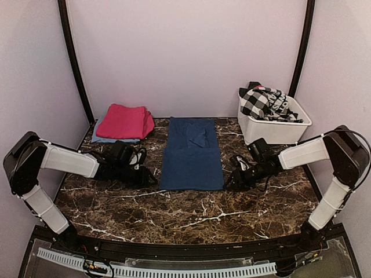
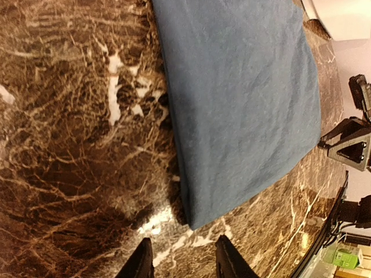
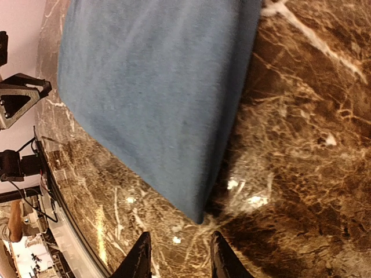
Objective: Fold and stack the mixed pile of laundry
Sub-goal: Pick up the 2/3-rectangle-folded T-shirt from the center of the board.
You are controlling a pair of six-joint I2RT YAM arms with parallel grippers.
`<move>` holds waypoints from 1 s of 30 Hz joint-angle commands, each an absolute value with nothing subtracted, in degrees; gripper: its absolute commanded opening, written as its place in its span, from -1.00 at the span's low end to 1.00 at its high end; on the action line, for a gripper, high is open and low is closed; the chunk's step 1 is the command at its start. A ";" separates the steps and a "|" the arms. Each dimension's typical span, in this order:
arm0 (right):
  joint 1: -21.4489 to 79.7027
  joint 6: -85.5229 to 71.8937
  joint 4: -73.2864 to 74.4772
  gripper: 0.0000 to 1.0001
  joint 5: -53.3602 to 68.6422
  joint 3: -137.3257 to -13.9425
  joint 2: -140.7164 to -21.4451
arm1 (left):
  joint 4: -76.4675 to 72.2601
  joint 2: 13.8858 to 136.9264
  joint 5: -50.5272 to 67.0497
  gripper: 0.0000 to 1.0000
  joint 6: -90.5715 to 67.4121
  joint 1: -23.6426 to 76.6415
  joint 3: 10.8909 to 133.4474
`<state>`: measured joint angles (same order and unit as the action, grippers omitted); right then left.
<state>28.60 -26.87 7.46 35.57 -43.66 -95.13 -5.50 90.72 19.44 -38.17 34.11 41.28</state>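
A navy-blue sheet [image 1: 192, 153] lies flat in the middle of the marble table, with a small fold near its far end. My left gripper [image 1: 152, 176] is open just off the sheet's near left corner [image 2: 197, 223], its fingertips [image 2: 142, 258] apart over bare table. My right gripper [image 1: 230, 180] is open just off the near right corner [image 3: 199, 215]. A folded magenta-pink cloth [image 1: 123, 121] lies on a light-blue piece [image 1: 101, 138] at the back left. A black-and-white checked garment [image 1: 264, 103] fills the tub.
A white plastic tub [image 1: 275, 128] stands at the back right. Dark poles rise at both back corners. The table's near edge has a black rail [image 1: 185, 249].
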 commanded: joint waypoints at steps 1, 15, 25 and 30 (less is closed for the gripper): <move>28.85 -25.54 9.05 -0.38 31.87 -44.95 -97.14 | -2.36 92.98 17.80 -0.30 -36.63 36.36 42.75; 29.52 -25.60 5.91 -0.65 34.04 -46.60 -101.61 | -6.19 98.59 19.22 -0.54 -36.81 37.44 43.98; 30.09 -25.29 5.06 -1.00 35.74 -46.73 -100.61 | -8.18 98.21 21.96 -0.94 -36.21 37.53 43.53; 31.27 -25.31 5.40 -1.00 35.55 -45.88 -98.61 | -8.41 96.93 22.88 -1.00 -35.53 38.23 43.10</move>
